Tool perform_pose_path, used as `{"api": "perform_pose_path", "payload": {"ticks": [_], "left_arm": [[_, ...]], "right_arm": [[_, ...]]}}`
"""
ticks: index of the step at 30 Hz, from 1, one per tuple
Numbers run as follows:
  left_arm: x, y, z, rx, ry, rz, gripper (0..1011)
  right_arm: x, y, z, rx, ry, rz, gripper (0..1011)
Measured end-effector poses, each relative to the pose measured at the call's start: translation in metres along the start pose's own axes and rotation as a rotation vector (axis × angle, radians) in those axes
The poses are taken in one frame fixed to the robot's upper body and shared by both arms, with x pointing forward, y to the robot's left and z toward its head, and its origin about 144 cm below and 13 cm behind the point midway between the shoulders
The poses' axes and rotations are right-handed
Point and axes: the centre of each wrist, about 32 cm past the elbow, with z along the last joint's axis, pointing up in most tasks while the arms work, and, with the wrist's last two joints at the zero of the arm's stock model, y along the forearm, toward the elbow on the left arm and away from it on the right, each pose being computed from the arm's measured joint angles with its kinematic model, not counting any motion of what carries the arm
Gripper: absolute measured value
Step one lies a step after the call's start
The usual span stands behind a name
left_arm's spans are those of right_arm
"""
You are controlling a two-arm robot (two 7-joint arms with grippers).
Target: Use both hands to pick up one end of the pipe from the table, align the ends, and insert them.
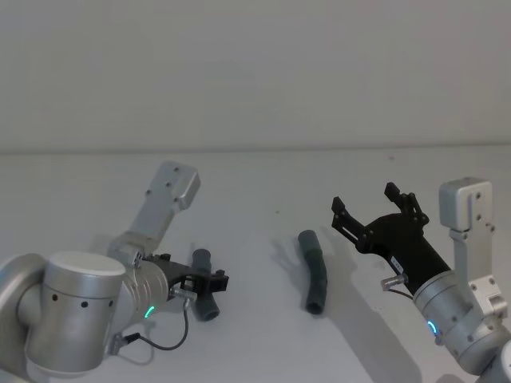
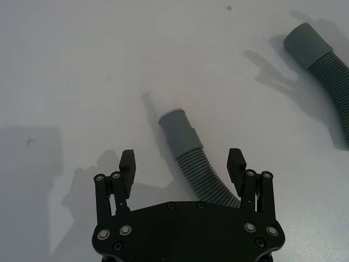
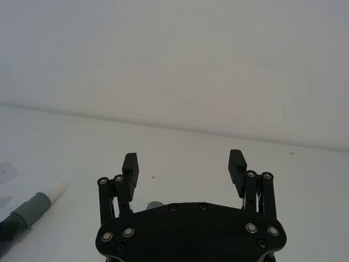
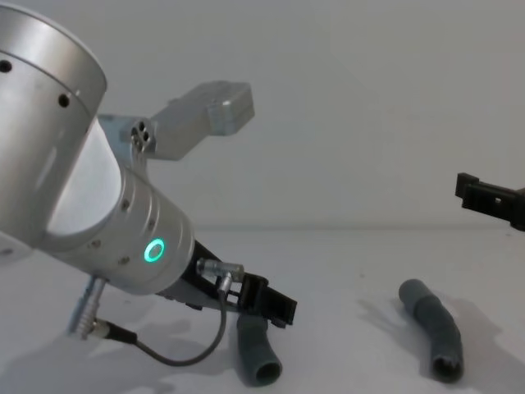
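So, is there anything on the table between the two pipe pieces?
No. In the head view, the table between the shorter piece, under the open left gripper, and the longer piece is bare; the left wrist view agrees.

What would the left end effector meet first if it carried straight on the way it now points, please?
Most likely the shorter pipe piece, which lies within the open span of the left end effector, its ribbed body running towards the palm. Depth is unclear; the table under it would come next.
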Motion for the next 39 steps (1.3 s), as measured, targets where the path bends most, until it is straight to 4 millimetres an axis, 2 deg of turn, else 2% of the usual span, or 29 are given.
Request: {"api": "perform_pose_path", "payload": {"ticks": [30, 35, 39], "left_arm": [[-0.007, -0.015, -0.006, 0.025, -0.021, -0.026, 1000], [-0.007, -0.016, -0.007, 0.026, -0.022, -0.026, 912], [-0.007, -0.016, -0.007, 0.026, -0.022, -0.027, 781]], "right_arm": [[0.000, 0.000, 0.000, 0.000, 0.000, 0.000, 1001], [0.000, 0.000, 0.000, 0.000, 0.000, 0.000, 1001], [0.000, 0.000, 0.000, 0.000, 0.000, 0.000, 1001]]}}
